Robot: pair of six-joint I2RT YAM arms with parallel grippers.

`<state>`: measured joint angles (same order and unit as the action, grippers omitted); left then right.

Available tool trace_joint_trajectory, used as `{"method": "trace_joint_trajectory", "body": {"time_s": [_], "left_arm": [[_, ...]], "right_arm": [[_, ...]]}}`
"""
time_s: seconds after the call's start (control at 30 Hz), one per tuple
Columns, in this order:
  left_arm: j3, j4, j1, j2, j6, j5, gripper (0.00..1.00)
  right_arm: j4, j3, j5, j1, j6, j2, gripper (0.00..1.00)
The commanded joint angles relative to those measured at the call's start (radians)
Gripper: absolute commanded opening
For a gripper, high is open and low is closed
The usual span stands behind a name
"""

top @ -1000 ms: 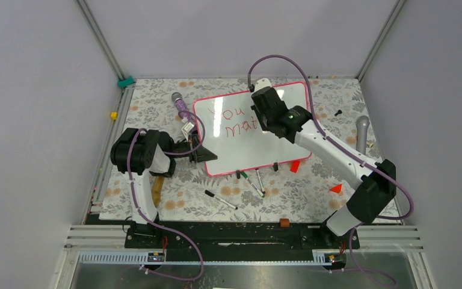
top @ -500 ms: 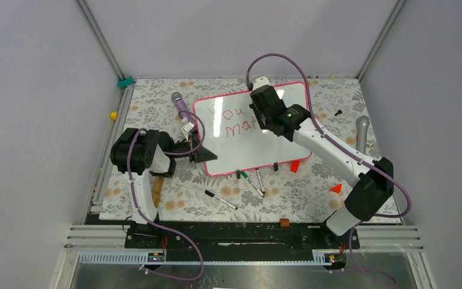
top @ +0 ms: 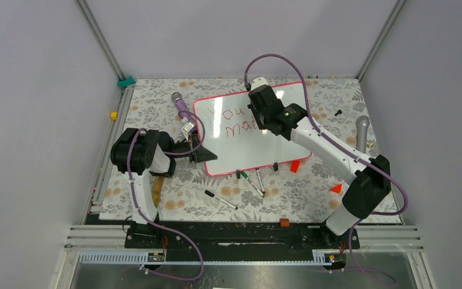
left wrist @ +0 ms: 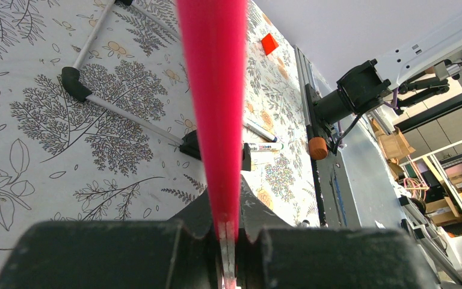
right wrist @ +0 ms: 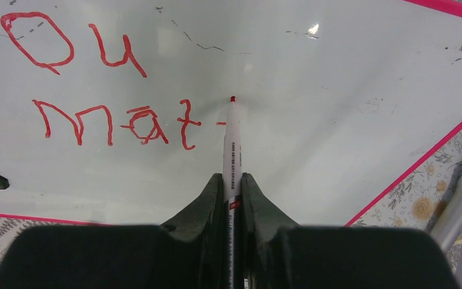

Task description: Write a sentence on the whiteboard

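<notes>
The whiteboard (top: 246, 150) lies tilted on the floral table, pink-framed. The sentence (top: 231, 120) in red reads "You" over "mat". In the right wrist view the sentence (right wrist: 114, 120) ends in a short dash after the "t". My right gripper (top: 258, 111) hangs over the board's middle, shut on a white red-tipped marker (right wrist: 231, 150). The marker's tip sits at the board (right wrist: 337, 78) just above that dash, out beyond my right gripper's (right wrist: 233, 180) closed jaws. My left gripper (top: 201, 153) is shut on the board's near-left edge. That pink edge of the whiteboard (left wrist: 213, 90) runs up from my left gripper (left wrist: 227, 232).
Loose markers (top: 221, 200) (top: 252, 182) lie below the board. Red blocks (top: 295, 166) (top: 335, 188) lie at the right. A purple microphone (top: 179, 102) lies left of the board, a grey one (top: 363, 129) far right. A yellow cube (top: 113, 115) sits left, a brown cork (top: 284, 222) by the bases.
The right arm has shifted the marker slightly left over the board. The left arm and the board have not moved.
</notes>
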<state>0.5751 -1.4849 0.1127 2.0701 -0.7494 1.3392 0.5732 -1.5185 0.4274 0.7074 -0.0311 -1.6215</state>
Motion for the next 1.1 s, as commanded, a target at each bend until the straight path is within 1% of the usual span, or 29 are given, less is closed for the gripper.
{"method": "trace_joint_trajectory", "body": {"time_s": [0.0, 0.77, 0.9, 1.07], "left_arm": [[0.003, 0.015, 0.018, 0.041, 0.064, 0.034, 0.00], [-0.001, 0.015, 0.018, 0.037, 0.065, 0.034, 0.00], [0.000, 0.016, 0.018, 0.038, 0.067, 0.033, 0.00], [0.000, 0.017, 0.018, 0.038, 0.067, 0.032, 0.00]], "right_arm": [[0.002, -0.023, -0.003, -0.009, -0.005, -0.011, 0.00], [0.033, 0.116, -0.081, -0.008, -0.042, 0.058, 0.00], [0.035, 0.133, -0.073, -0.008, -0.044, 0.063, 0.00], [0.034, 0.126, -0.020, -0.009, -0.044, 0.062, 0.00]]}}
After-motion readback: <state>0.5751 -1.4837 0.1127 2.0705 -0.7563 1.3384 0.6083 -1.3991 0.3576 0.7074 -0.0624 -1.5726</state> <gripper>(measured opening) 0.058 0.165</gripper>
